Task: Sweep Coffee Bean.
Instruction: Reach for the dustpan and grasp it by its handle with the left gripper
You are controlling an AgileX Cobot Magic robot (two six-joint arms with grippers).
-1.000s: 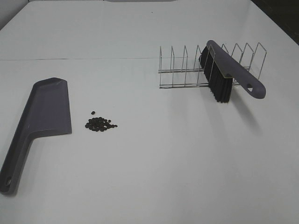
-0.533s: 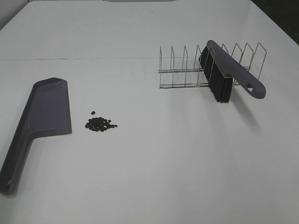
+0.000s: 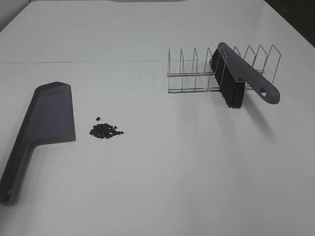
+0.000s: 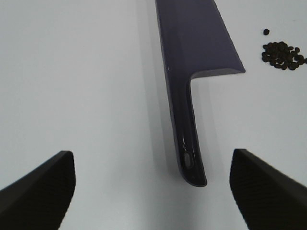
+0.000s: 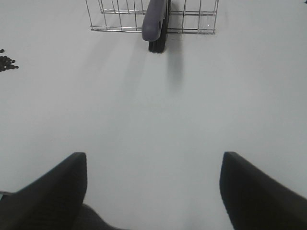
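Note:
A small heap of dark coffee beans lies on the white table, just right of a purple-grey dustpan. The beans and dustpan also show in the left wrist view. A purple-handled brush with black bristles leans in a wire rack at the right. My left gripper is open, its fingers spread either side of the dustpan's handle end and short of it. Open and holding nothing, my right gripper hangs well back from the brush. Neither gripper shows in the exterior high view.
The white table spreads wide around the objects. A faint seam runs across it behind the rack. The dark floor shows beyond the far right corner.

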